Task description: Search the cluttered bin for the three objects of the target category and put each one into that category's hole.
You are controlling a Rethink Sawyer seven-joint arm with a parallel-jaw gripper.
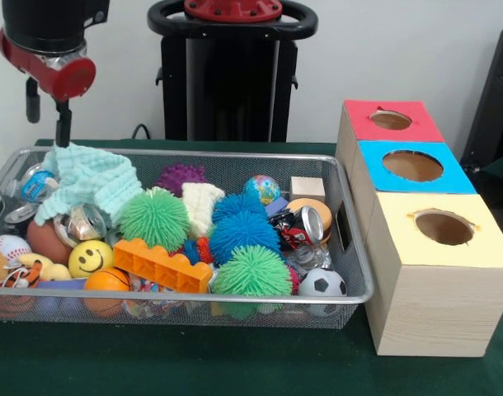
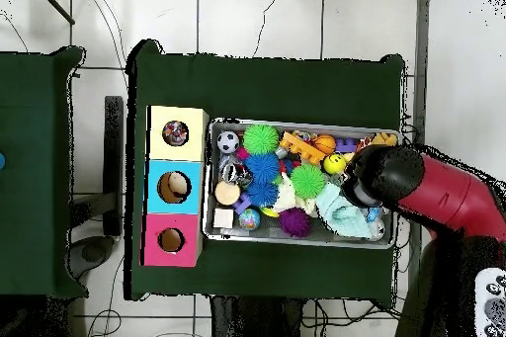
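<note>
The wire mesh bin (image 1: pixel 235 157) is full of toys; it also shows in the overhead view (image 2: pixel 296 237). My gripper (image 1: pixel 63 132) hangs over the bin's far left corner, its tip right at the raised top of the mint-green ribbed cloth (image 1: pixel 91 181). In the overhead view the arm's head (image 2: pixel 380 177) hides the gripper, and the mint-green cloth (image 2: pixel 344 216) lies beside it. The yellow-surrounded hole (image 1: pixel 444 227) is on the nearest box. In the overhead view something white with coloured spots shows inside the yellow hole (image 2: pixel 175 133). No spotted cloth shows clearly in the bin.
The blue-surrounded hole (image 1: pixel 412 165) and the red-surrounded hole (image 1: pixel 391 120) lie behind the yellow one. The bin holds a plain cream cloth (image 1: pixel 200 205), spiky green (image 1: pixel 155 216) and blue (image 1: pixel 242 233) balls, an orange brick (image 1: pixel 161 264), a smiley ball (image 1: pixel 90 257) and a soccer ball (image 1: pixel 322 285).
</note>
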